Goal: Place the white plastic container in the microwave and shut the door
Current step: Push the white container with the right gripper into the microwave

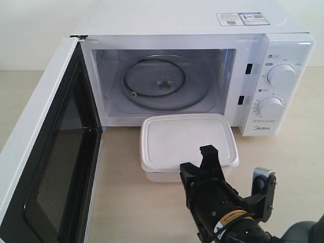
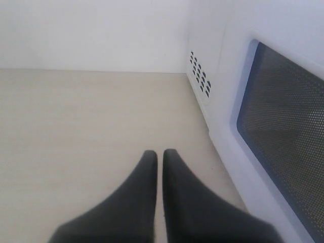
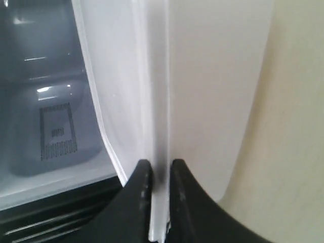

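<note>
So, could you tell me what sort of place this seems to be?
Most likely a lab bench staged as a kitchen counter: a white microwave with its door open, a white plastic container before it on a pale tabletop, and a plain white wall behind.

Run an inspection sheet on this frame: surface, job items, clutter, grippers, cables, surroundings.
Surface: pale wood-grain table, bare where it shows.
Job's things: white plastic container, lid on, on the table just in front of the microwave. The door is swung wide open. Inside, only the glass turntable is seen.
Clutter: nothing seen.
Grippers: right gripper shut on the container's near rim. Left gripper shut, holding nothing, over bare table beside the door's outer face.
Cables: a black one at the right gripper's wrist.
Surroundings: plain white wall.
</note>
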Robot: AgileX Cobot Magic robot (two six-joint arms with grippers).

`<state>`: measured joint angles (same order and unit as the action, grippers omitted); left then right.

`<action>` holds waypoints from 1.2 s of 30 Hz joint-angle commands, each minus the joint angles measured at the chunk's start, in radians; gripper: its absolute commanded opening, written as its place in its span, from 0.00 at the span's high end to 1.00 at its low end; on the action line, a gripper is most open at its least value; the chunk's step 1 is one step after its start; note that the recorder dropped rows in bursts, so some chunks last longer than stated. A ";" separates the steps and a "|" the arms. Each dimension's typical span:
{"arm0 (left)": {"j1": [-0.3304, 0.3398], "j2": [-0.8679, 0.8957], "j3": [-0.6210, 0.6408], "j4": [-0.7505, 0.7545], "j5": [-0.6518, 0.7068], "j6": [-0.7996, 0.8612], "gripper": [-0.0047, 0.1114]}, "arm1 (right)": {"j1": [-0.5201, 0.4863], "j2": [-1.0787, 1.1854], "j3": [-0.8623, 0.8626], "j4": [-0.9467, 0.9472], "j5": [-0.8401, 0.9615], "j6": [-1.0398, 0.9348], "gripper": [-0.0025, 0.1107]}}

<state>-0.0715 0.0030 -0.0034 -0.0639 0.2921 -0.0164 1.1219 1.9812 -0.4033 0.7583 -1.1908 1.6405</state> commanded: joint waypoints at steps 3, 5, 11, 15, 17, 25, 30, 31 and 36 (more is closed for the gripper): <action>-0.008 -0.003 0.003 0.001 0.000 -0.009 0.92 | 0.046 -0.006 0.003 -0.015 -0.030 -0.082 0.98; -0.008 -0.003 0.003 0.001 0.000 -0.009 0.92 | 0.050 -0.006 0.003 -0.031 -0.030 -0.090 0.98; -0.008 -0.003 0.003 0.001 0.000 -0.009 0.92 | 0.050 -0.031 0.003 -0.077 -0.030 -0.145 0.98; -0.008 -0.003 0.003 0.001 0.000 -0.009 0.92 | 0.050 -0.093 0.003 -0.077 -0.030 -0.214 0.98; -0.008 -0.003 0.003 0.001 0.000 -0.009 0.92 | 0.050 -0.125 0.001 -0.077 -0.030 -0.241 0.98; -0.008 -0.003 0.003 0.001 0.000 -0.009 0.92 | 0.040 -0.172 -0.051 -0.055 -0.030 -0.263 0.98; -0.008 -0.003 0.003 0.001 0.000 -0.009 0.92 | 0.024 -0.172 -0.107 -0.038 -0.030 -0.290 0.98; -0.008 -0.003 0.003 0.001 0.000 -0.009 0.92 | 0.024 -0.172 -0.116 -0.028 -0.030 -0.301 0.98; -0.008 -0.003 0.003 0.001 0.000 -0.009 0.92 | 0.003 -0.172 -0.159 -0.012 0.045 -0.316 0.98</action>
<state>-0.0715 0.0030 -0.0034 -0.0639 0.2921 -0.0164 1.1455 1.8194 -0.5394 0.7444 -1.1749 1.3453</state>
